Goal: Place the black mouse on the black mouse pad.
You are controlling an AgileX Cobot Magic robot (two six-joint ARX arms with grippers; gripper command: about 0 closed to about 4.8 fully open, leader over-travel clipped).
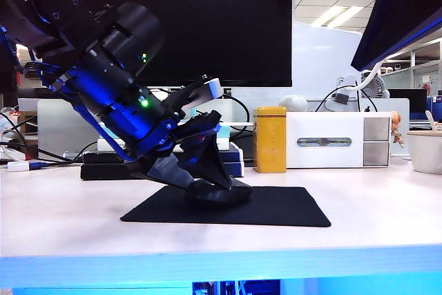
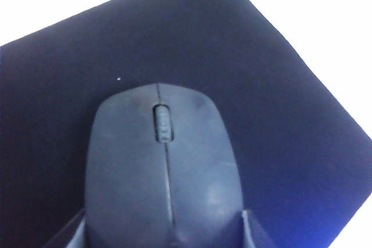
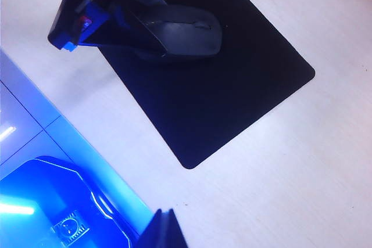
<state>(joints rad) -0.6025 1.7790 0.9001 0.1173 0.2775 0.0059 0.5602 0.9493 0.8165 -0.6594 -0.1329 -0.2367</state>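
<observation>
A: Where does the light come from?
B: Ceiling panels at the back of the exterior view, plus a blue glow along the surface (image 1: 359,226) front edge.
A: Any glare?
B: The left wrist view is blown out white around the black mouse pad (image 2: 279,114), and soft overall; the black mouse (image 2: 160,172) looks hazy.
A: The right wrist view?
B: Sharper, with blue glare in one corner.

White table (image 1: 62,215) carries the black mouse pad (image 1: 283,208) near its front edge; yellow tin (image 1: 270,140) and white box (image 1: 338,141) stand further back.
</observation>
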